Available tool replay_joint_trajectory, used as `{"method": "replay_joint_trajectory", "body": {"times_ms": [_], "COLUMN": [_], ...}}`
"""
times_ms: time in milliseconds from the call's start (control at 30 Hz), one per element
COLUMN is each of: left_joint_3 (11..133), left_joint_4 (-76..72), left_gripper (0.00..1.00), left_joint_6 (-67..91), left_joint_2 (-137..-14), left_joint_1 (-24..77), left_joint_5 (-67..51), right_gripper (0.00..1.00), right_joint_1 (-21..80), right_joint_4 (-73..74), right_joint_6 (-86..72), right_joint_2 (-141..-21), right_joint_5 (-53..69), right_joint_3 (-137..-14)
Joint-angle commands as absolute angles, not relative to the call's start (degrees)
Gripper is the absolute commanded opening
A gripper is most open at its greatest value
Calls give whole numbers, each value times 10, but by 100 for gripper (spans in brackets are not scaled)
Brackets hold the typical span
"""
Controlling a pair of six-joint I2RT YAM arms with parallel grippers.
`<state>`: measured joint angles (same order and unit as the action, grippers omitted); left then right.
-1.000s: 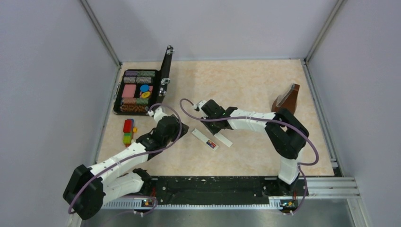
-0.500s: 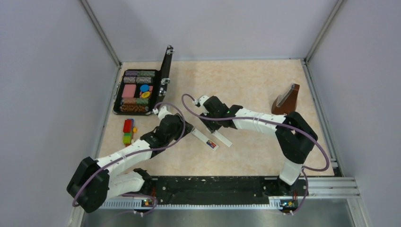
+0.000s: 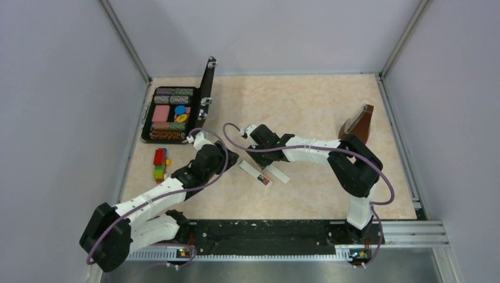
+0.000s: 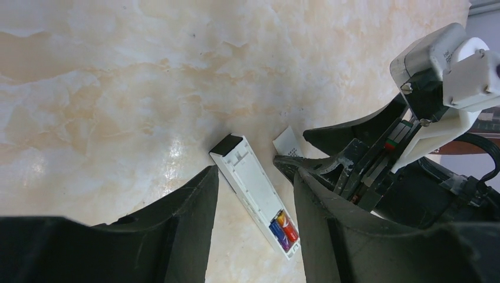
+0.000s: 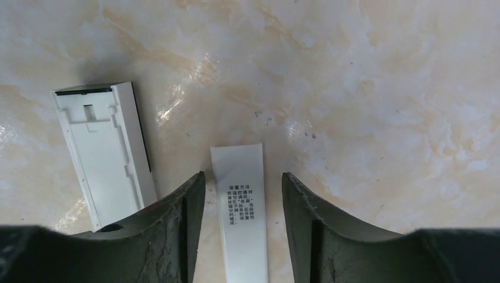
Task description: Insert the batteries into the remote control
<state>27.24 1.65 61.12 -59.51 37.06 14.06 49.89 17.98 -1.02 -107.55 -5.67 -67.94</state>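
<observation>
The white remote control (image 4: 250, 183) lies back side up on the table, its compartment uncovered. Both batteries (image 4: 284, 230), one reddish and one purple, sit side by side in its near end. My left gripper (image 4: 255, 172) is open above and to the left of the remote's far end. A white cover strip (image 5: 242, 200) with printed text lies beside the remote (image 5: 103, 153). My right gripper (image 5: 243, 177) stands open over that strip without touching it. From above, the remote (image 3: 252, 171) and the cover strip (image 3: 280, 175) lie parallel.
An open black case (image 3: 171, 115) of coloured chips stands at the back left, its lid (image 3: 206, 82) upright. Stacked toy blocks (image 3: 159, 164) lie left of my left arm. A brown metronome (image 3: 358, 122) stands at the right. Walls enclose the table.
Both arms reached slightly forward, then came back close to where they were. The remote and the cover strip have not moved.
</observation>
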Motion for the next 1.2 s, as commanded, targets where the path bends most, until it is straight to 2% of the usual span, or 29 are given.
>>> {"method": "replay_joint_trajectory", "body": {"times_ms": [0, 100, 233, 433, 700, 1000, 1167], "left_joint_3": [265, 266, 266, 267, 275, 280, 279], "left_joint_4": [-3, -2, -2, -7, -14, -18, -14], "left_gripper": [55, 55, 55, 55, 56, 56, 56], "left_joint_6": [605, 604, 604, 604, 599, 597, 598], "left_joint_2": [-584, -586, -591, -597, -610, -617, -612], "left_joint_1": [367, 367, 367, 367, 367, 365, 364], "left_joint_5": [154, 153, 151, 145, 136, 135, 137], "right_gripper": [47, 37, 30, 28, 31, 53, 55], "right_joint_1": [504, 504, 504, 504, 504, 504, 504], "right_joint_4": [161, 163, 158, 136, 142, 156, 160], "right_joint_6": [-4, -4, -8, -11, -8, -7, -9], "right_joint_2": [-1091, -1091, -1083, -1052, -1005, -1037, -1067], "right_joint_5": [-57, -61, -69, -77, -75, -70, -68], "right_joint_3": [-685, -680, -669, -657, -658, -663, -674]}}
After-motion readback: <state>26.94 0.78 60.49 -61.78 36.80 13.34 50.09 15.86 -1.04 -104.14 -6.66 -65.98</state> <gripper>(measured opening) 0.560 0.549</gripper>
